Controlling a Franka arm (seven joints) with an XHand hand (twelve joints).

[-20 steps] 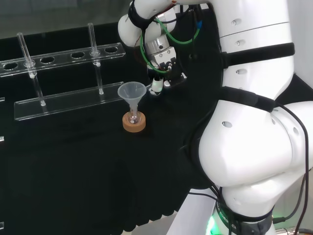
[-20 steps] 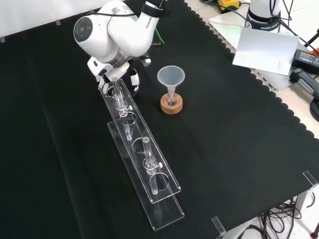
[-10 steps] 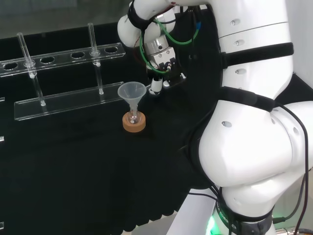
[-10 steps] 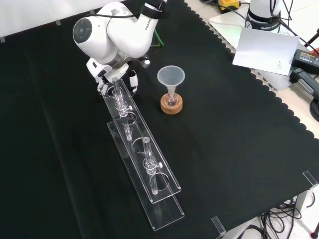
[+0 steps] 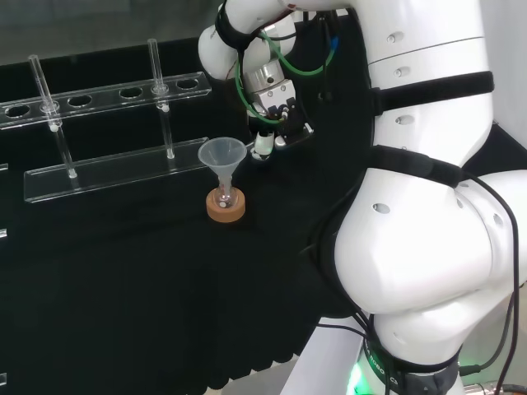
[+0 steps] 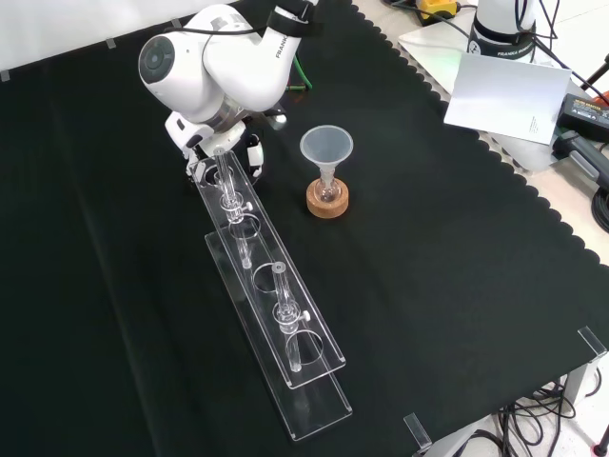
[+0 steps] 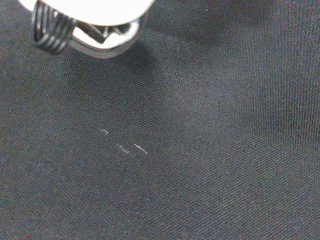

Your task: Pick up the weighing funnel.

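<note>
My white Franka robot arm (image 5: 428, 247) doubles forward from its base and reaches low, wrist bent steeply down. The black and white hand (image 5: 264, 141) hangs beneath it, half tucked under the last round link (image 6: 224, 67) in my front view.

Lab bench, black cloth (image 6: 428, 286), clear test-tube rack (image 6: 257, 249), funnel (image 6: 326, 148) in small flask (image 6: 327, 191)

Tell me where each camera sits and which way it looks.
Head view: behind and above the arm's base, looking over the white links at the cloth.
Front view: facing the arm, looking down on the cloth; a white link stands before the hand.
Wrist view: at the wrist, facing cloth; the hand's edge shows.
Head and front share the funnel.
</note>
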